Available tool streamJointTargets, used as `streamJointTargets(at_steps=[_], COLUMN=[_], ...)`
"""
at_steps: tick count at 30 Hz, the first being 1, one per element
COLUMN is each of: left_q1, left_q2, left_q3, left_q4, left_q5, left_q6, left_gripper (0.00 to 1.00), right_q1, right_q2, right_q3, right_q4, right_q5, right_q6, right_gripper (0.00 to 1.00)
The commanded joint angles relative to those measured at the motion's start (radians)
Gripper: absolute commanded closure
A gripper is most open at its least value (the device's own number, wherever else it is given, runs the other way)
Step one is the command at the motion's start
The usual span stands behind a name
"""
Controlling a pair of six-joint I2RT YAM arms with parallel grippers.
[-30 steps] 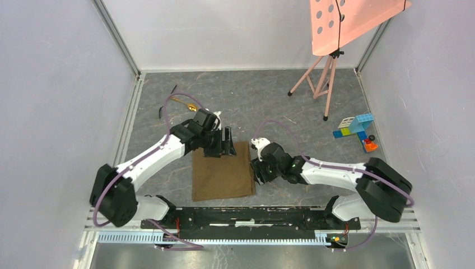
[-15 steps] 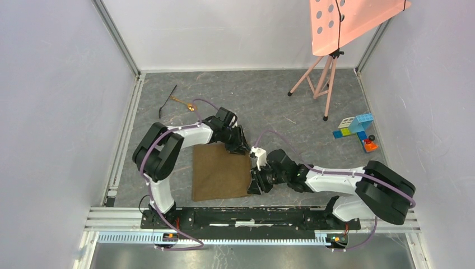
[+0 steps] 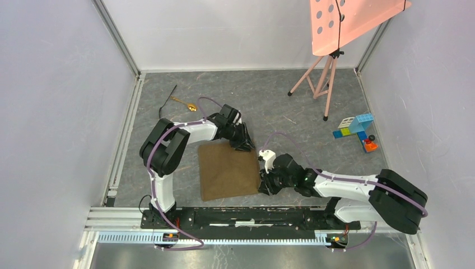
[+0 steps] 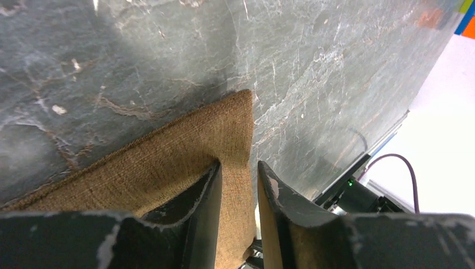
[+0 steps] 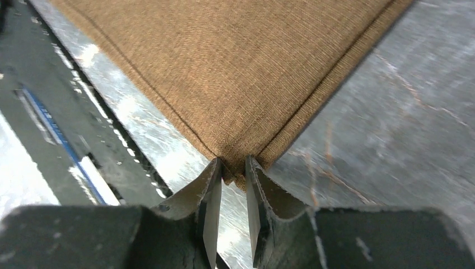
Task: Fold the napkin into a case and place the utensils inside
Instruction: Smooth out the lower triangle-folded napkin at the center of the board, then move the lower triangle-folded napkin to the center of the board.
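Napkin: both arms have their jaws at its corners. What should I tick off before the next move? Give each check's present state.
1. Left gripper jaws straddle the napkin edge at its far right corner: ok.
2. Right gripper jaws straddle its near right corner: ok.
3. Cloth pinched firmly by both: cannot tell.
4. Napkin lying flat, already folded over: ok.
5. Gold spoon and black utensil lie clear of the cloth, at the far left: ok.
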Motion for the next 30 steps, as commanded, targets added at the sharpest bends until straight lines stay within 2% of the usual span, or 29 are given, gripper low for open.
streamJointTargets(at_steps=[1, 4, 8, 11, 14, 22, 25, 28, 30], left_q1=[0.001, 0.002, 0.002, 0.006, 0.019, 0.072, 0.086, 0.097, 0.101], left_q2=[-0.02, -0.11, -0.248, -0.353, -0.45, -0.653, -0.703, -0.74, -0.752], left_q3=[0.075, 0.095, 0.103, 0.078, 0.03, -0.087, -0.114, -0.128, -0.127], left_q4=[-0.076, -0.109, -0.196, -0.261, -0.301, -0.418, -0.435, -0.44, -0.443], left_q5=[-0.047, -0.019, -0.05, -0.117, -0.16, -0.254, -0.281, -0.3, -0.299], left_q6=[0.049, 0.062, 0.113, 0.147, 0.164, 0.206, 0.208, 0.205, 0.205], left_gripper=[0.63, 0.58, 0.51, 0.44, 0.41, 0.35, 0.34, 0.34, 0.34], right_q1=[0.003, 0.003, 0.008, 0.033, 0.039, 0.03, -0.005, -0.093, -0.11], right_q2=[-0.046, -0.075, -0.068, -0.041, 0.002, 0.053, 0.079, 0.1, 0.072], right_q3=[0.05, 0.128, 0.243, 0.286, 0.274, 0.146, 0.073, 0.021, 0.012], right_q4=[-0.253, -0.316, -0.36, -0.339, -0.278, -0.198, -0.19, -0.217, -0.244], right_q5=[0.153, 0.166, 0.111, 0.112, 0.078, 0.124, 0.203, 0.282, 0.379], right_q6=[-0.088, -0.116, -0.134, -0.121, -0.086, -0.062, -0.045, -0.004, 0.014], right_gripper=[0.72, 0.7, 0.59, 0.54, 0.54, 0.68, 0.71, 0.8, 0.81])
